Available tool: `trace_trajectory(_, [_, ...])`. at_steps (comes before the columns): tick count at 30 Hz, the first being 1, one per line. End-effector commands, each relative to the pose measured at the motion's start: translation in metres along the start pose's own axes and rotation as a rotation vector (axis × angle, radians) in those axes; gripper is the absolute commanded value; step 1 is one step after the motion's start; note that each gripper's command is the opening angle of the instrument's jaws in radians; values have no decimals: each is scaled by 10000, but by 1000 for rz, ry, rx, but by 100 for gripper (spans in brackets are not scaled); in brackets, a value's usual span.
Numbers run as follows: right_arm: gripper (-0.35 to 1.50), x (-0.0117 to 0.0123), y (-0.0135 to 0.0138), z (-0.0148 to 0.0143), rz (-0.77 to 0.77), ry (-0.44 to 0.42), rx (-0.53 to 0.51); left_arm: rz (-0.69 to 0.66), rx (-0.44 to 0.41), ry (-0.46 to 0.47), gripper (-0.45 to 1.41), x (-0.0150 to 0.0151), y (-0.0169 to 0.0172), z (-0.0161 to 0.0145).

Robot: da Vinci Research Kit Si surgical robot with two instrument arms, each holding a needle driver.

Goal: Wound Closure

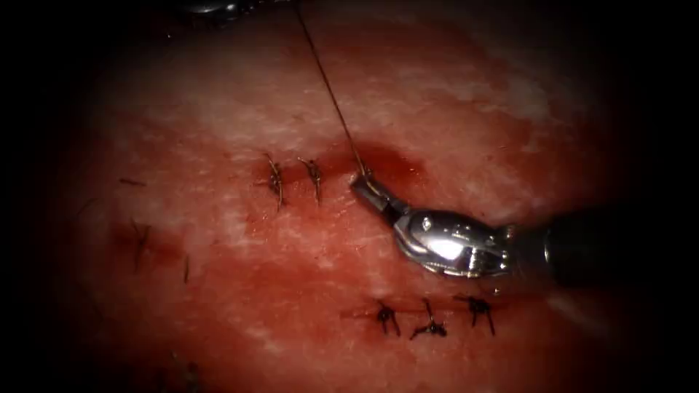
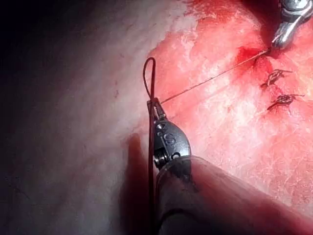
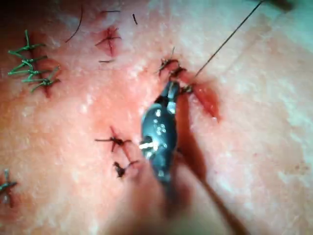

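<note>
The tissue (image 1: 451, 94) has a cut whose open part (image 1: 397, 166) is wet with red fluid. My right tool (image 1: 362, 182) reaches in from the right, and its jaws are shut on the thread right at the cut's left end. From there the thread (image 1: 328, 84) runs taut up and away to the left. In the left wrist view my left tool (image 2: 155, 105) is shut on the same thread (image 2: 210, 81), far from the cut. A small loop of thread (image 2: 148, 73) stands above its tip. The right wrist view shows the right tool (image 3: 172, 90) at the cut (image 3: 208, 100).
Two tied stitches (image 1: 275, 178) (image 1: 314, 178) lie just left of the open part of the cut. A row of three knots (image 1: 429, 326) sits lower down, below the right tool's wrist. Short cut ends of thread (image 1: 138, 244) lie at the left.
</note>
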Motion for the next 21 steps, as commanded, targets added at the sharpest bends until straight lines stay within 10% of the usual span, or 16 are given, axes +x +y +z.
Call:
trace_trajectory(1, [-35,-7,-12,-1,2,1,5,-2,2,-1,-45,-5,2,5])
trace_trajectory(15, [-35,-16,-14,1,-12,-39,10,18,12,-6,-45,-2,1,4])
trace_trajectory(21, [108,-11,-10,6,41,-25,-29,16,-9,-3,-45,-5,14,1])
